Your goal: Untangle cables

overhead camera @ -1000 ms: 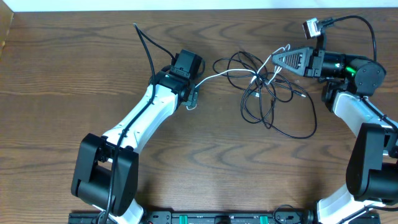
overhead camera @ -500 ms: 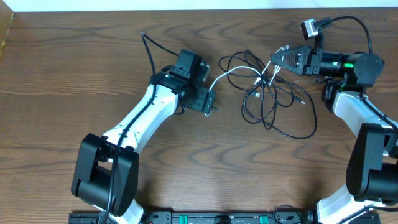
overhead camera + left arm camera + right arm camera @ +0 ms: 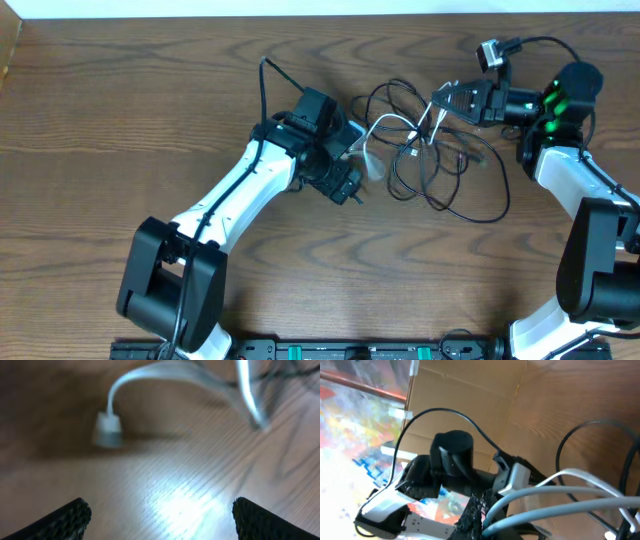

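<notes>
Nearest us, the left gripper [image 3: 352, 176] hangs low over the brown wooden table [image 3: 120, 100], its black fingers spread wide with nothing between them. Just beyond its tips we see the small white plug [image 3: 107, 430] of the thin white cord [image 3: 390, 119], still moving above the wood. From there the white cord arcs into the tangle, where it crosses the loops of the thin black cord [image 3: 392, 172], spread on the table between the two arms. At the far side, we find the right gripper [image 3: 437, 98] closed tight on a raised strand of the white cord.
</notes>
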You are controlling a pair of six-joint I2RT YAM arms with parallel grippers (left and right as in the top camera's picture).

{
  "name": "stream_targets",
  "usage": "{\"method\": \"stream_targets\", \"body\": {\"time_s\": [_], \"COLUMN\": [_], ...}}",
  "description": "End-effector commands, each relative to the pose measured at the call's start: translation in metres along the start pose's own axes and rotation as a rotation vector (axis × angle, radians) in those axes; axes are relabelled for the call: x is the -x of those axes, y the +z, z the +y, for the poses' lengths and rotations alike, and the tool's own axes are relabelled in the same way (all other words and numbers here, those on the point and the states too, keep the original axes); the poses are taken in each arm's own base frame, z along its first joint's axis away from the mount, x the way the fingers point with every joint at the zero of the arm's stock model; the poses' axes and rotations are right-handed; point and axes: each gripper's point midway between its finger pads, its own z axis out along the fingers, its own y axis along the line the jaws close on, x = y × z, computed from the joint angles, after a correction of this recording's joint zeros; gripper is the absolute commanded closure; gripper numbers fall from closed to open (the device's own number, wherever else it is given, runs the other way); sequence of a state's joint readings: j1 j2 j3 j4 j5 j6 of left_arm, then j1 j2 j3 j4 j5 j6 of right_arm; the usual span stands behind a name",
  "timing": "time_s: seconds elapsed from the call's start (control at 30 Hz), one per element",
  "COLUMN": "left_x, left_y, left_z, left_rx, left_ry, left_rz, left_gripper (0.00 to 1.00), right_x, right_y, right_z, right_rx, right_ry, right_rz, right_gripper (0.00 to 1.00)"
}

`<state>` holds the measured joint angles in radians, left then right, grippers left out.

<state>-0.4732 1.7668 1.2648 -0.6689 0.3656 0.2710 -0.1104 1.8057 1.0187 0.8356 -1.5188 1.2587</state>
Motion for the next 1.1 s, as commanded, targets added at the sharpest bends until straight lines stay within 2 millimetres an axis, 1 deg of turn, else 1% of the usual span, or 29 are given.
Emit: {"method": "stream_targets", "body": {"time_s": [0.0, 0.03, 0.07, 0.13, 0.23, 0.27, 0.3, 0.43, 0.5, 0.53, 0.57, 0.6, 0.63, 0.7, 0.73, 0.77, 0.8, 0.87, 0.93, 1.03, 1.07], "left_x": [0.021, 0.024, 0.03, 0.034, 0.038, 0.039, 0.04, 0.048, 0.053, 0.055, 0.056, 0.057, 0.057, 0.056, 0.055, 0.054, 0.054, 0.053, 0.053, 0.053, 0.053], "left_y": [-0.03, -0.034, -0.044, -0.05, -0.057, -0.06, -0.062, -0.064, -0.066, -0.067, -0.067, -0.067, -0.067, -0.067, -0.067, -0.066, -0.066, -0.066, -0.066, -0.066, -0.065], "left_z": [-0.014, -0.015, -0.015, -0.01, 0.015, 0.026, 0.034, 0.036, 0.036, 0.036, 0.037, 0.037, 0.037, 0.037, 0.036, 0.036, 0.036, 0.036, 0.036, 0.036, 0.037], "left_rx": [-0.028, -0.024, -0.012, 0.032, 0.17, 0.231, 0.27, 0.269, 0.266, 0.264, 0.263, 0.262, 0.262, 0.262, 0.262, 0.263, 0.263, 0.263, 0.263, 0.263, 0.263], "left_ry": [0.056, 0.062, 0.073, 0.063, -0.048, -0.112, -0.165, -0.225, -0.251, -0.26, -0.27, -0.272, -0.272, -0.273, -0.273, -0.274, -0.274, -0.275, -0.275, -0.275, -0.275], "left_rz": [-0.121, -0.138, -0.172, -0.193, -0.215, -0.225, -0.237, -0.28, -0.306, -0.317, -0.326, -0.328, -0.328, -0.323, -0.32, -0.316, -0.314, -0.311, -0.311, -0.311, -0.31], "left_gripper": [0.09, 0.09, 0.09, 0.08, 0.09, 0.09, 0.09, 0.09, 0.09, 0.09, 0.09, 0.09, 0.09, 0.09, 0.09, 0.09, 0.09, 0.09, 0.09, 0.09, 0.09], "right_x": [0.0, -0.001, -0.002, -0.003, -0.006, -0.009, -0.015, -0.023, -0.024, -0.023, -0.02, -0.02, -0.018, -0.02, -0.023, -0.027, -0.032, -0.036, -0.037, -0.035, -0.031], "right_y": [0.005, 0.006, 0.007, 0.009, 0.014, 0.018, 0.023, 0.034, 0.042, 0.045, 0.049, 0.051, 0.055, 0.056, 0.054, 0.05, 0.046, 0.042, 0.035, 0.026, 0.022], "right_z": [-0.004, -0.005, -0.005, -0.005, -0.004, -0.002, 0.0, 0.0, -0.007, -0.011, -0.022, -0.029, -0.046, -0.078, -0.091, -0.11, -0.124, -0.137, -0.143, -0.138, -0.128], "right_rx": [-0.008, -0.007, -0.006, -0.004, 0.002, 0.009, 0.025, 0.036, 0.019, 0.004, -0.037, -0.065, -0.136, -0.282, -0.345, -0.447, -0.529, -0.616, -0.691, -0.803, -0.845], "right_ry": [-0.088, -0.087, -0.078, -0.078, -0.078, -0.08, -0.1, -0.113, -0.11, -0.097, -0.078, -0.065, -0.027, 0.053, 0.078, 0.111, 0.122, 0.13, 0.129, 0.058, -0.005], "right_rz": [-0.006, -0.003, 0.001, 0.007, 0.021, 0.037, 0.069, 0.097, 0.082, 0.069, 0.034, 0.016, -0.023, -0.08, -0.097, -0.119, -0.128, -0.141, -0.156, -0.18, -0.192], "right_gripper": [0.99, 0.99, 0.99, 0.99, 0.99, 0.99, 0.99, 0.99, 0.98, 0.98, 0.95, 0.94, 0.94, 0.99, 0.99, 0.99, 0.99, 0.99, 0.99, 0.99, 0.99]}}
